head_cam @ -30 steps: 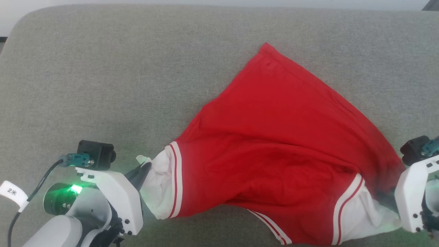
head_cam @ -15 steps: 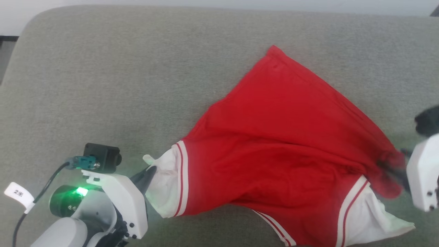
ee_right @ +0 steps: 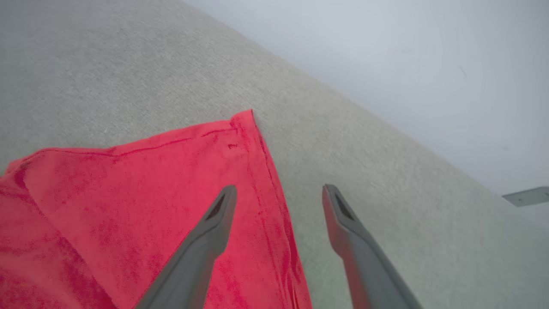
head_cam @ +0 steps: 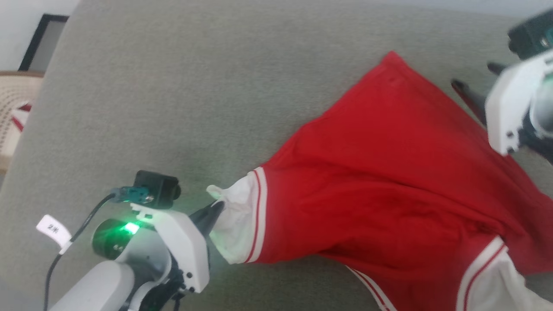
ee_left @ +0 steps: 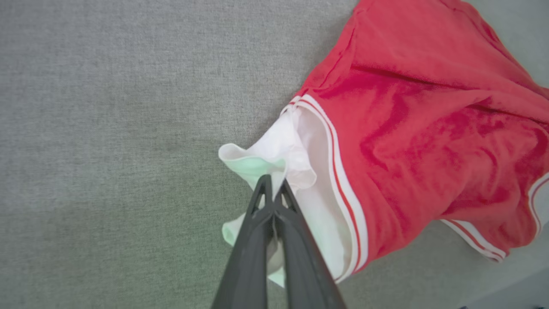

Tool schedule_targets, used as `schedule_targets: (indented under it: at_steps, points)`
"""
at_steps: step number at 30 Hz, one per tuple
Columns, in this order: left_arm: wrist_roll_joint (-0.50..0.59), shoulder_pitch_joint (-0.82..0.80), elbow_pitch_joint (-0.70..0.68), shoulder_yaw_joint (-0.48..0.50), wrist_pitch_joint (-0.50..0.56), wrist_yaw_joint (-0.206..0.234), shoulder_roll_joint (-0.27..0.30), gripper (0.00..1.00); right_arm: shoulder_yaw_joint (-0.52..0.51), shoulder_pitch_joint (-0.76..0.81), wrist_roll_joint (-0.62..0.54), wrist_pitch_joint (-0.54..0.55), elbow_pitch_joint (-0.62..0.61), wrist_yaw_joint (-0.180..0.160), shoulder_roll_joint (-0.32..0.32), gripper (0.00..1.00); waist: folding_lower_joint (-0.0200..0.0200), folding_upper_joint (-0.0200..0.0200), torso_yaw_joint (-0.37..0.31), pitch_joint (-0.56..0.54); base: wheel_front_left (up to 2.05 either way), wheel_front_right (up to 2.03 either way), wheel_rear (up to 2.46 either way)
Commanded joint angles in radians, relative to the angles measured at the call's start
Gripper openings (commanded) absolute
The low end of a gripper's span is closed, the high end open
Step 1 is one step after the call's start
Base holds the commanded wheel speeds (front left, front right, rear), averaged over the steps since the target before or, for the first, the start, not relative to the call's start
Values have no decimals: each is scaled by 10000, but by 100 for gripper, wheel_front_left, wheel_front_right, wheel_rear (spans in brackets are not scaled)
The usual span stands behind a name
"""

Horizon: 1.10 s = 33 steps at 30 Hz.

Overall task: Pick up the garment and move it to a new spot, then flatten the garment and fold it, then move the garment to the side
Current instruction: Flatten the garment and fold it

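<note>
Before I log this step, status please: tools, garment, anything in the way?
Left tool shut on garment, white corner. Right tool open over its red edge. Garment creased on grey cushion. Nothing in the way.

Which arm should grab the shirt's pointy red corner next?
Probably the right. The right gripper hovers by the garment's far corner with jaws open; the left gripper has its jaws shut on the white end.
</note>
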Motion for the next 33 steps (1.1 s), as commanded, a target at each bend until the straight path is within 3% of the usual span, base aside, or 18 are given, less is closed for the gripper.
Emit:
schedule_targets:
  at_steps: [1, 5, 9, 20, 21, 22, 23, 24, 28, 33]
  points:
    - [116, -257, 110, -82, -72, -106, -147, 0, 532, -718, -121, -506, 724, -13, -16, 100, 0, 0, 318, 200, 0, 0, 0]
    - [160, -671, 440, -349, -155, -367, -561, 0, 2121, -2383, -230, -1553, 3113, -14, -93, 100, 0, 0, 875, 468, 0, 0, 0]
    - [204, -960, 726, -554, -214, -569, -871, 0, 3250, -3340, 60, -1715, 4703, -13, -82, 100, 0, 0, 1296, 677, 0, 0, 0]
    - [202, -1356, 1330, -864, -394, -962, -1379, 0, 5729, -4251, 1202, -1337, 7370, -8, -343, 100, 0, 0, 2073, 1051, 0, 0, 0]
    - [199, -1354, 1371, -862, -408, -953, -1374, 0, 5930, -4225, 1384, -1122, 7537, -5, -335, 91, 0, 0, 2081, 1063, 0, 0, 0]
    - [195, -1359, 1403, -859, -424, -962, -1377, 0, 6194, -4176, 1521, -859, 7667, -5, -341, 29, 0, 0, 2084, 1073, 0, 0, 0]
    - [195, -1359, 1403, -859, -424, -962, -1377, 0, 6194, -4176, 1521, -859, 7667, -5, -341, 29, 0, 0, 2084, 1073, 0, 0, 0]
    - [180, -1362, 1429, -849, -429, -969, -1375, 0, 6430, -4142, 1671, -587, 7740, -3, -386, 0, 0, 0, 2080, 1078, 0, 0, 0]
    - [165, -1481, 1455, -729, -370, -903, -1239, 0, 6752, -4579, 2069, -328, 8000, -20, -724, 0, 0, 0, 1955, 1034, 0, 0, 0]
    - [287, -1768, 1355, -526, -132, -763, -868, 0, 6699, -5247, 2429, -346, 8298, -22, -429, 0, 0, 0, 1542, 773, 0, 0, 0]
